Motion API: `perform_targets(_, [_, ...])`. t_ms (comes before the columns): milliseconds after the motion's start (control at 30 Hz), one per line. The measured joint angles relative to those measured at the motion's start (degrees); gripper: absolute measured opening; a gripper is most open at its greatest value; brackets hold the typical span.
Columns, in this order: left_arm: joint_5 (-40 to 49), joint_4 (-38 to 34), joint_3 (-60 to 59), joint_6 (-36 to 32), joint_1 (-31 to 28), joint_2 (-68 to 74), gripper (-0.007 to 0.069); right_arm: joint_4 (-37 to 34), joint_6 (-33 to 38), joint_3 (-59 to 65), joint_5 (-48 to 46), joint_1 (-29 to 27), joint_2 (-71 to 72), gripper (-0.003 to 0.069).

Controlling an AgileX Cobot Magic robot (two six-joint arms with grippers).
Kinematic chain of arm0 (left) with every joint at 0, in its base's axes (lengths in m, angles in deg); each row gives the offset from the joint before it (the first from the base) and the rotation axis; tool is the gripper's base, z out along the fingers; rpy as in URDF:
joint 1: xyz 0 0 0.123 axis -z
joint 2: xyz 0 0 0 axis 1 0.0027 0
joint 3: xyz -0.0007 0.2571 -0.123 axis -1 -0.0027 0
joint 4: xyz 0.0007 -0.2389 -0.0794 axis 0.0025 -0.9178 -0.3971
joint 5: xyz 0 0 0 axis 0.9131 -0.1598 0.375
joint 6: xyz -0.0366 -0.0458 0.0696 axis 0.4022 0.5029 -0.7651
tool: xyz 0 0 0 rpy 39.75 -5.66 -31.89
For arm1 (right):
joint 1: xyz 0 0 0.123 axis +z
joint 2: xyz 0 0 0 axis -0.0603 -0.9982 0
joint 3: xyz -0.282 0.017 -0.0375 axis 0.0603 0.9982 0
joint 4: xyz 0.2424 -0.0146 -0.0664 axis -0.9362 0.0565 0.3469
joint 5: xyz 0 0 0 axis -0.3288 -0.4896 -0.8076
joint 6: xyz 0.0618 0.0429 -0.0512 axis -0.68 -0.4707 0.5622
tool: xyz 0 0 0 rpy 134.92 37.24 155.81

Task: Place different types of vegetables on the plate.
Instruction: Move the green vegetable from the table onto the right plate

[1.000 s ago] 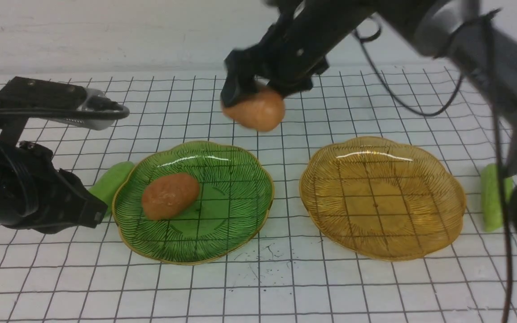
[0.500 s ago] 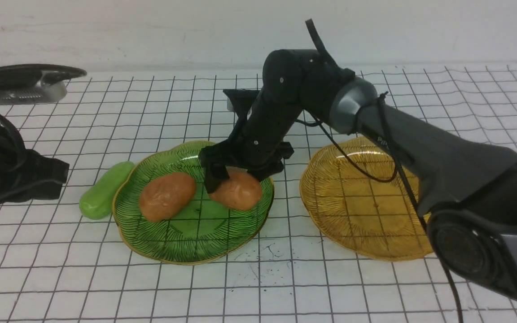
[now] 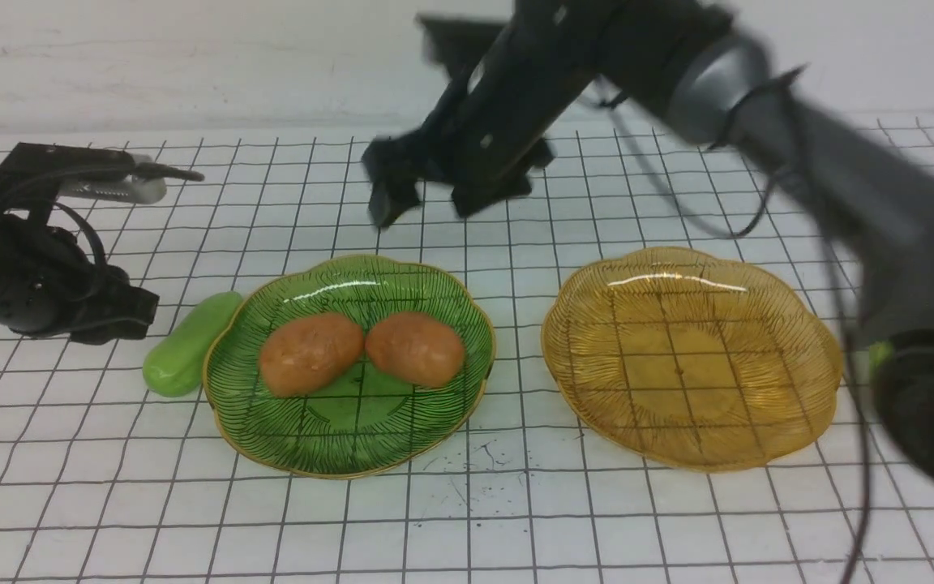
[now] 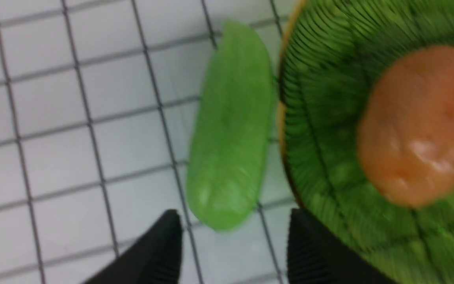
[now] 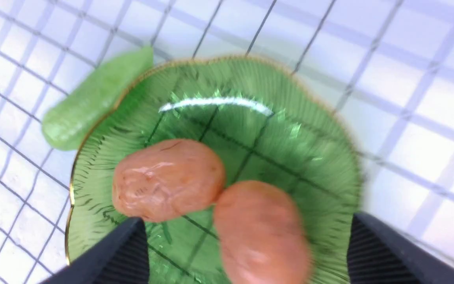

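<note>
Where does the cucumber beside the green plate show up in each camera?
Front: left of centre, the cucumber by the green plate's rim.
Left wrist: near the middle of the picture.
Right wrist: upper left of the picture.
Shared landmark: the green plate.

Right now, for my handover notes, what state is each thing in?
Left jaws: open, empty, near the left cucumber.
Right jaws: open, empty, above the green plate.
Green plate: holding two potatoes.
Potatoes: side by side on the green plate.
Left cucumber: on the table, beside the green plate.
Right cucumber: mostly hidden by the right arm.
Yellow plate: empty.
</note>
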Motion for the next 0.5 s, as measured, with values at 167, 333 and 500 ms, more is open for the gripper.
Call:
perform_targets(167, [-4.1,-1.7,0.0,-0.2,0.0,5.5,0.0484,4.8,0.0,7.7,-0.2,-2.8,11.4,0.0565])
perform_targets(333, [-4.1,-2.1,0.0,-0.6,0.0,8.4,0.0500,8.3,0.0,12.0,-0.7,-4.3,19.2,0.0561])
perform_targets(500, [-5.0,-2.6,0.0,-0.6,0.0,10.2,0.0500,12.8,0.0,13.5,-0.9,-6.0,26.2,0.0561])
